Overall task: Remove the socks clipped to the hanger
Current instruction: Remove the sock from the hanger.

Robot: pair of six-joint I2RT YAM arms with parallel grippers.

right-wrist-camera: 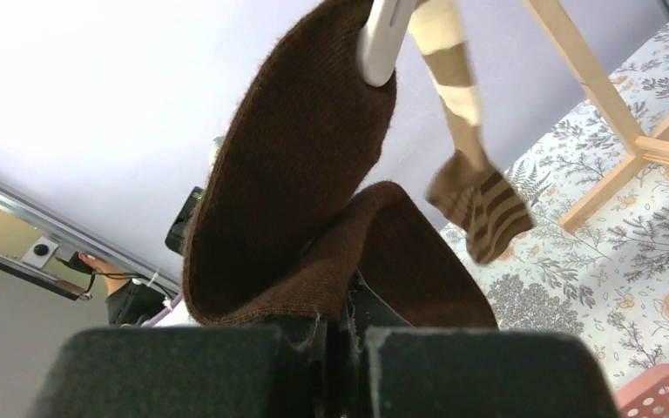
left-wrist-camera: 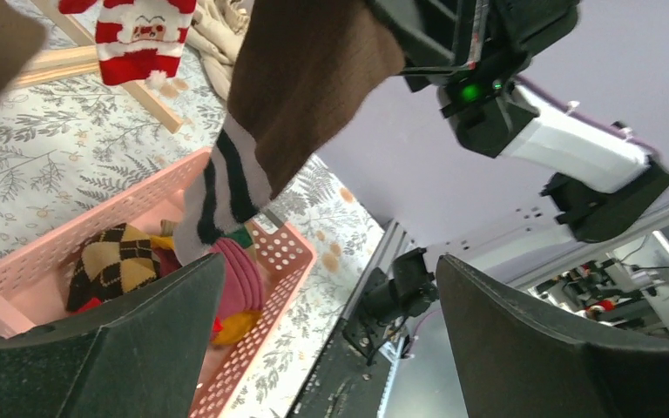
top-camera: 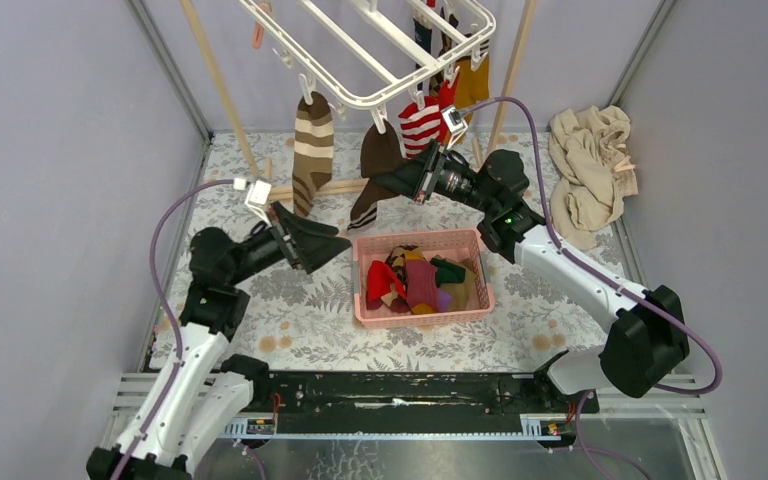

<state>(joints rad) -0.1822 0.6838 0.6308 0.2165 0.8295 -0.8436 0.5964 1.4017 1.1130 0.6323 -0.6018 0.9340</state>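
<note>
The white hanger [top-camera: 385, 62] hangs over the back of the table with several socks clipped to it. My right gripper [top-camera: 392, 182] is shut on the dark brown sock [top-camera: 375, 150], which still hangs from a white clip [right-wrist-camera: 383, 39]. In the right wrist view the brown sock [right-wrist-camera: 296, 174] bunches between the closed fingers of the right gripper [right-wrist-camera: 341, 340]. A brown-and-cream striped sock [top-camera: 312, 150] hangs to its left, a red-and-white one [top-camera: 420, 125] to its right. My left gripper [top-camera: 332, 250] stands open and empty beside the pink basket [top-camera: 422, 315], below the brown sock's striped toe [left-wrist-camera: 222, 187].
The pink basket [left-wrist-camera: 287, 252] holds several loose socks. A wooden pole frame [top-camera: 225, 90] carries the hanger, with its foot bar on the table behind the basket. A beige cloth heap [top-camera: 590, 170] lies at the back right. Grey walls close in both sides.
</note>
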